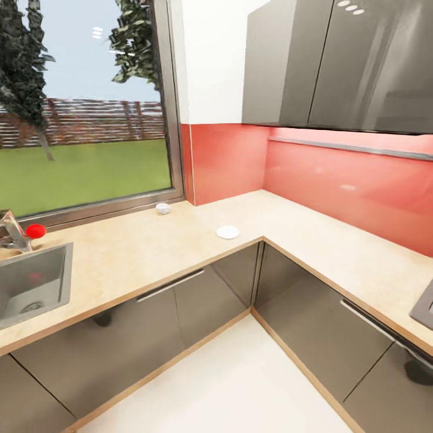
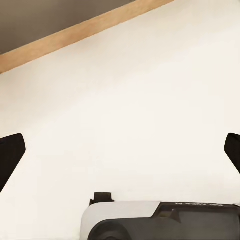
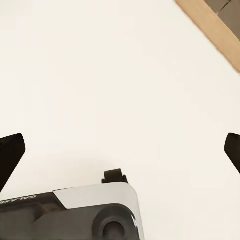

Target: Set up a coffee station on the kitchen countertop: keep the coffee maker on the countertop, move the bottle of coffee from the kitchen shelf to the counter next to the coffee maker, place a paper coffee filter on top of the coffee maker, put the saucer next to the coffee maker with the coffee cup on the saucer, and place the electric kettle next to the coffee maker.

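In the head view the light wood-grain countertop (image 1: 138, 252) wraps an L-shaped corner over glossy dark-grey cabinet fronts. A small flat white saucer (image 1: 228, 232) lies near the counter's front edge at the corner. The tiny white coffee cup (image 1: 162, 208) stands further back by the window sill. My left gripper (image 2: 120, 152) hangs open over the white floor, dark fingertips (image 2: 11, 152) far apart, nothing between them. My right gripper (image 3: 120, 152) is likewise open above the floor, holding nothing.
A steel sink (image 1: 30, 285) with a tap and a red ball (image 1: 35, 231) is at the left. A large window sits behind the counter, a red backsplash (image 1: 337, 186) and grey wall cabinets (image 1: 337, 63) at the right. A dark hob corner (image 1: 424, 307) shows at the far right.
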Motion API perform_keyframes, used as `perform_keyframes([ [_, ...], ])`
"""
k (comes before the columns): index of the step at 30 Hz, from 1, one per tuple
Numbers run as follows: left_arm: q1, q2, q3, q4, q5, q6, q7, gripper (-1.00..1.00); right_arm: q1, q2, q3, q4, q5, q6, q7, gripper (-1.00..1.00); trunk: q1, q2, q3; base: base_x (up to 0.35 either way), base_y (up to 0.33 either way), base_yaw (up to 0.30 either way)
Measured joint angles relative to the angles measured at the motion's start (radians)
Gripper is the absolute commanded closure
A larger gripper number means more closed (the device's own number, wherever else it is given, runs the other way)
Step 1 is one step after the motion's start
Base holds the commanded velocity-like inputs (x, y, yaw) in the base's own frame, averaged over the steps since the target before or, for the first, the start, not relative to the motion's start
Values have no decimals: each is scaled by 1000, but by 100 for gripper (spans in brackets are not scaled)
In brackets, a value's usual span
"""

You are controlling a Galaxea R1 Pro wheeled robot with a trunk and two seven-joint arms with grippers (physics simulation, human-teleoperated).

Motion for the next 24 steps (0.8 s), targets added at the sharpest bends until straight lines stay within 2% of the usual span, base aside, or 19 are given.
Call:
perform_keyframes([
  [16,0,-1,-1,0,0,1,0,-100,0,0,0,-1,0,1,0,-100,0,0,0,1,-6,281],
  [24,0,-1,-2,0,0,1,0,-100,0,0,1,0,-1,1,1,-100,0,0,0,63,-195,281],
])
